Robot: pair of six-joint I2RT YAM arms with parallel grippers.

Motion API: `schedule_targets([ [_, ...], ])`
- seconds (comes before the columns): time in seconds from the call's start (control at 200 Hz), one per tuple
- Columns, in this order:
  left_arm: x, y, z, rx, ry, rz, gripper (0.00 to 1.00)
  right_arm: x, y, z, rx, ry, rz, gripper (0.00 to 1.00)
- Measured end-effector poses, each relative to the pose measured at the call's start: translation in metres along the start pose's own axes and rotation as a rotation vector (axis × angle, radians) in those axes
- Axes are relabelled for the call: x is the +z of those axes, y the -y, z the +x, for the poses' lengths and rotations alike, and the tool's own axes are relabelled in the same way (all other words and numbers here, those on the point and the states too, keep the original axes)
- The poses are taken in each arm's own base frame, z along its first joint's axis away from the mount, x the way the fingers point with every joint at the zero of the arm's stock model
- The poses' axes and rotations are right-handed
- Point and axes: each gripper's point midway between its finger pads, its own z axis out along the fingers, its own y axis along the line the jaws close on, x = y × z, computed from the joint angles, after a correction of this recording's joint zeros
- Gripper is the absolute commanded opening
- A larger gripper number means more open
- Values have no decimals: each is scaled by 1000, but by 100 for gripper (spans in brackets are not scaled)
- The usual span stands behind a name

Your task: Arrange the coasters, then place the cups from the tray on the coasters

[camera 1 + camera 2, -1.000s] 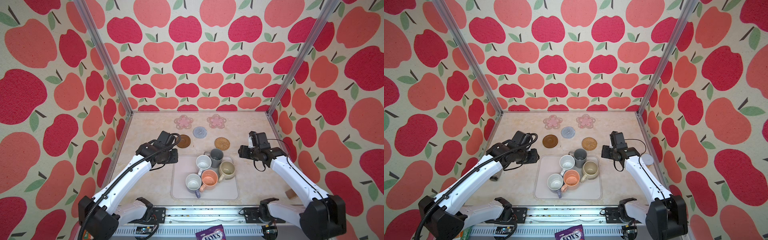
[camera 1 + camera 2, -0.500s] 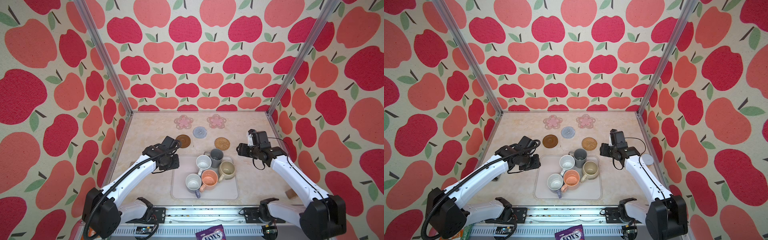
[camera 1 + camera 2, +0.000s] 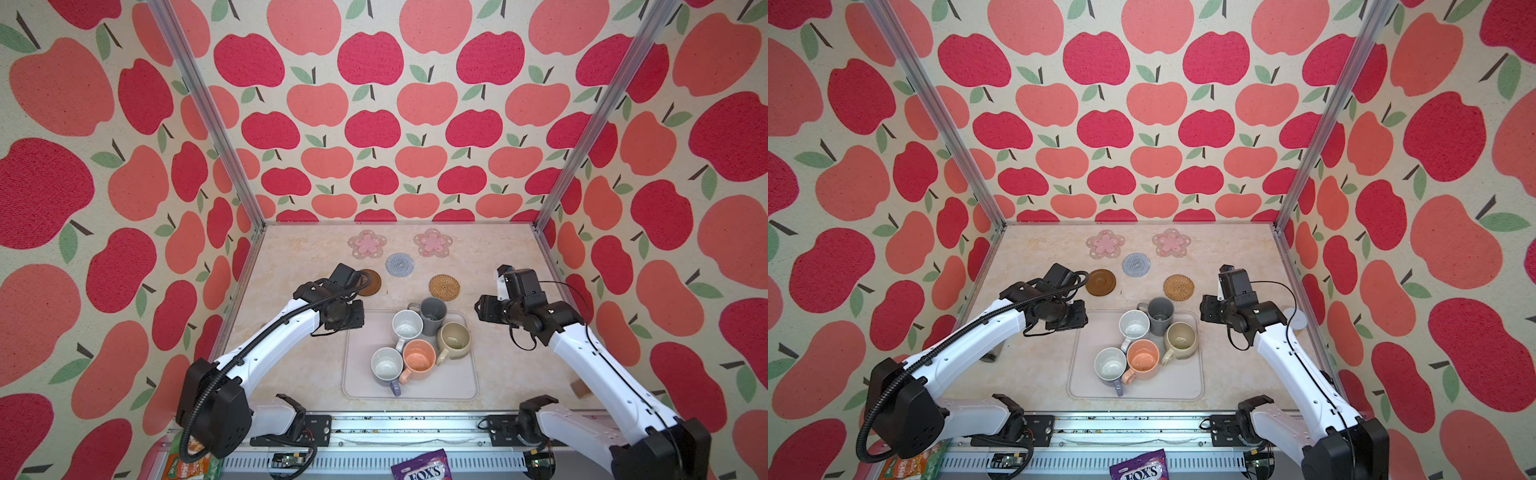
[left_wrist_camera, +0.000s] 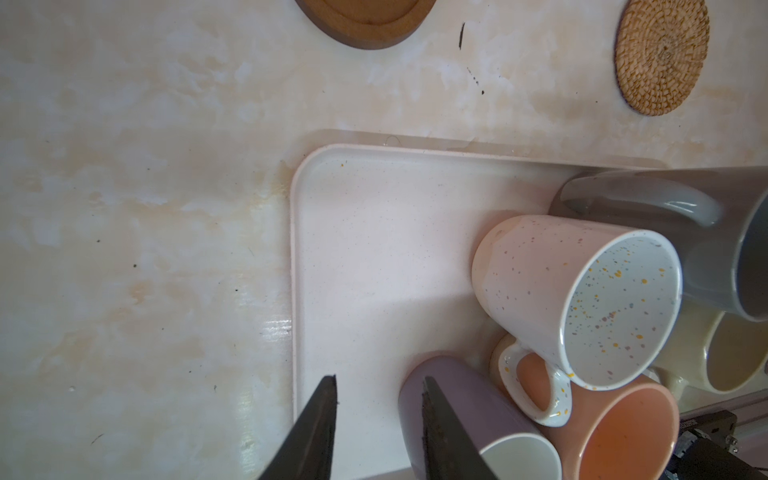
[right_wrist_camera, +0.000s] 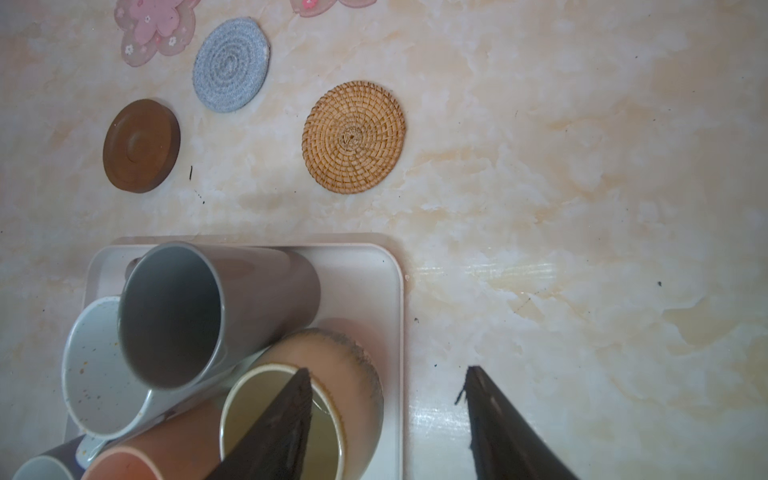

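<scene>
On the tabletop (image 5: 582, 208), the tray (image 3: 455, 380) lies near the front edge. The five cups crowd together across its middle and far right part: dark grey (image 3: 433, 313) at the far rim, white (image 3: 407, 325) beside it, beige-olive (image 3: 454, 340) close to the right rim, peach (image 3: 419, 359) and lavender-grey (image 3: 386, 365) nearer the front. The tray's left side and front strip are bare.

Beyond the far rim, a band of bare tabletop separates the tray from the coasters: dark brown (image 5: 141, 145), rattan (image 5: 353, 137), blue-grey (image 5: 230, 64), then two pink flowers (image 3: 367, 244) (image 3: 432, 242) near the back wall.

The left end effector (image 4: 378, 390) is narrowly parted and holds nothing. One finger is over the tray floor just inside the left rim, the other in front of the lavender-grey cup's side. The right end effector (image 5: 386, 372) is spread wide and holds nothing. It straddles the tray's right rim, one finger over the beige-olive cup's mouth and the other over bare tabletop.
</scene>
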Motion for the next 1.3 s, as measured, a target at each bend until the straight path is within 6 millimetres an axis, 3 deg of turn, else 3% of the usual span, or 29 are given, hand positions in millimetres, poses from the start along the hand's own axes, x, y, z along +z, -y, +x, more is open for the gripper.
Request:
schedule_targets([
  [0.315,10,-7,-11,-23,-16,-32,37,-45,-2,42,14,-51,-20,54],
  [0.54,16,-4,-20,-21,-14,-32,37,-65,-18,73,71,-91,-100,51],
  [0.876,15,1,-32,-19,27,-9,37,-42,-48,115,29,-254,-86,51],
  [1.301,14,6,-44,-33,77,28,37,-24,-67,125,38,-276,-61,49],
])
